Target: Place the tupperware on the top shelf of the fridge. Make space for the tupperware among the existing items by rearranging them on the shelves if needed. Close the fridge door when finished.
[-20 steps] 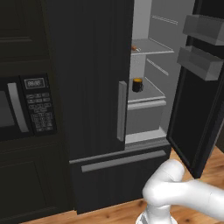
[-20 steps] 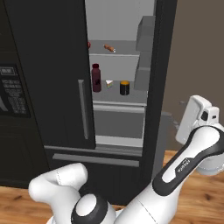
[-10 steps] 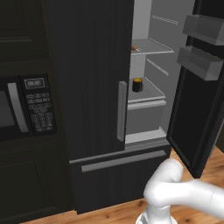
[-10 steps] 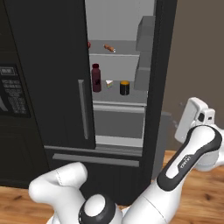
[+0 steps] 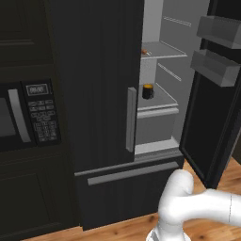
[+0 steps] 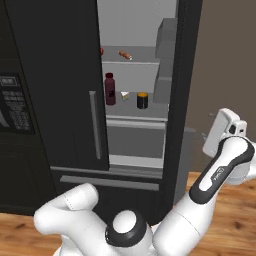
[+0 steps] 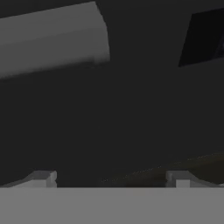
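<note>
1. The black fridge stands with its left door shut and its right door swung wide open, so the light-grey interior shows in both base views.
2. The top shelf carries a red round fruit at its left end, half hidden by the shut door's edge, and a skewer of brown-orange pieces lying just beside it.
3. On the shelf below a dark-red bottle stands upright at the left, a small wedge lies near it, and a dark mug with an orange inside stands to the right of the wedge, apart from both.
4. In the left base view the same mug sits near the front edge of that lower shelf.
5. Two grey door bins hang on the inside of the open door, one above the other.
6. A black microwave with keypad is built into the dark cabinetry left of the fridge.
7. The tupperware cannot be made out in any of the views.
8. The arm's white hand is raised to the right of the open door's outer face, above the wooden floor.
9. In the hand view the fingers rise well apart at the bottom edge with nothing between them, facing a dark surface with a grey bar slanting across the upper left.
</note>
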Motion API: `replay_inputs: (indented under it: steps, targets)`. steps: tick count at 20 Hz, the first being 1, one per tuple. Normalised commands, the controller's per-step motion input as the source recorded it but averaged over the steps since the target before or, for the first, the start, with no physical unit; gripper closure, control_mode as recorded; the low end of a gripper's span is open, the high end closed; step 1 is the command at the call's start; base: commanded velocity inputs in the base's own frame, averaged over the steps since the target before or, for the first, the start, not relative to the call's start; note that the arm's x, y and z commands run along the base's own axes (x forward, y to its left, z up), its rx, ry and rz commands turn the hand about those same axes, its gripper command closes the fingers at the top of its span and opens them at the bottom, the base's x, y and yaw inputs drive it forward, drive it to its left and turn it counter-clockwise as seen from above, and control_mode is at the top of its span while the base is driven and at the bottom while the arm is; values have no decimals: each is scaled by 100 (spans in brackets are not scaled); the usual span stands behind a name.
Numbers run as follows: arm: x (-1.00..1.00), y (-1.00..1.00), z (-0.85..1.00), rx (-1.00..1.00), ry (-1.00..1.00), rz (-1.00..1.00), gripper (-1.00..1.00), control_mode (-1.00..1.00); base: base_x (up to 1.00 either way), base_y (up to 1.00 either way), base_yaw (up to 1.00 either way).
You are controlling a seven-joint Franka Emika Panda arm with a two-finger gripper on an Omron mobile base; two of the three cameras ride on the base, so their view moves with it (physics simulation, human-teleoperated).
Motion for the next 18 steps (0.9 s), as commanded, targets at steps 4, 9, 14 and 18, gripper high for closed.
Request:
replay_inputs:
  steps: [4,9,14,18]
  targets:
    - [28,-7,-10,0,0,8,-100,-100,0,0,0]
    - [0,17,-15,-1,0,20,-100,-100,0,0,0]
    - [0,68,-19,-6,0,20,-100,-100,0,0,0]
    - [-12,80,-16,-7,-1,21,-100,-100,0,0,0]
